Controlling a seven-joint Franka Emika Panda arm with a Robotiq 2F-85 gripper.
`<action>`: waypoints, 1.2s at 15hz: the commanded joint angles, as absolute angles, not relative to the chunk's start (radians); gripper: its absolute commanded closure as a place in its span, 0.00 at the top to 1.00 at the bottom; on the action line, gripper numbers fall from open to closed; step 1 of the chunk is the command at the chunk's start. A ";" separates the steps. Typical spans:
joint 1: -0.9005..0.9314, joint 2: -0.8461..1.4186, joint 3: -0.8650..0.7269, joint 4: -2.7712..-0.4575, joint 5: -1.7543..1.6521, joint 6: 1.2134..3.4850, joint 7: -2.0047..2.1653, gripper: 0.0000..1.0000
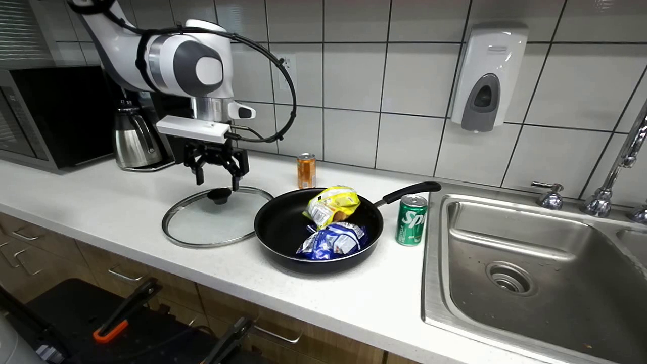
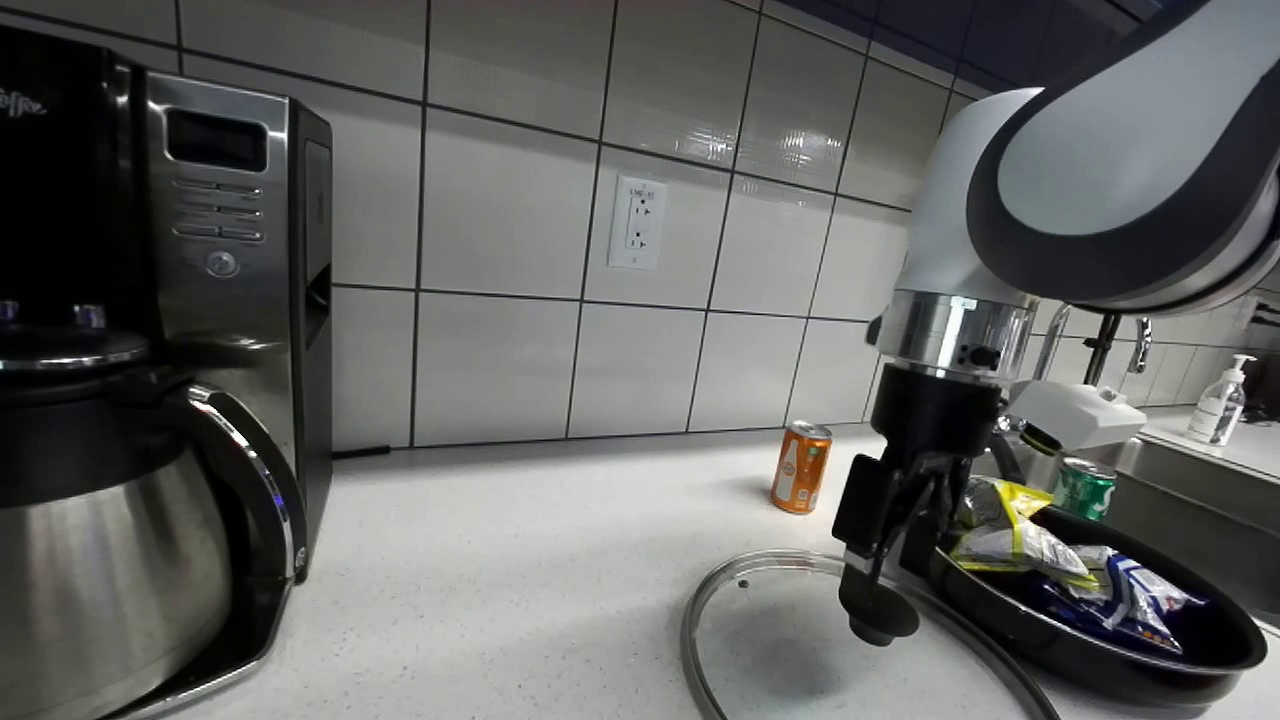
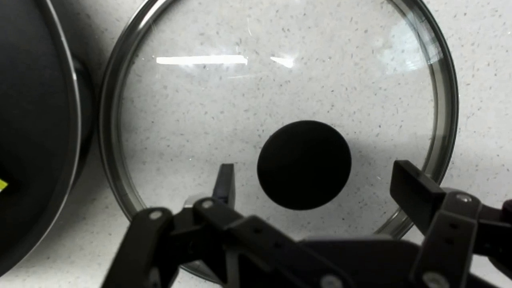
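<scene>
My gripper [image 1: 218, 182] hangs spread wide and empty just over the black knob [image 3: 304, 165] of the glass lid [image 1: 202, 227], which rests knob-up on the counter [image 1: 384, 303]. I read this as lining up on the knob; a grip would call for coming down around it before pinching. Just beside the lid, the black pan [image 1: 278, 217] holds a yellow packet [image 1: 333, 205] and a blue packet [image 1: 334, 241].
</scene>
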State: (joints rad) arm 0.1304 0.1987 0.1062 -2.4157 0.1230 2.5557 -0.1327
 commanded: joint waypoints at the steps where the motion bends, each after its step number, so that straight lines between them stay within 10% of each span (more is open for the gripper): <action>1: 0.122 0.225 0.110 -2.396 0.098 2.566 -0.088 1.00; 14: 0.125 0.274 0.108 -2.403 0.090 2.654 -0.066 1.00; 15: 0.128 0.267 0.107 -2.407 0.083 2.657 -0.062 0.75; 18: 0.131 0.256 0.105 -2.413 0.073 2.663 -0.056 0.58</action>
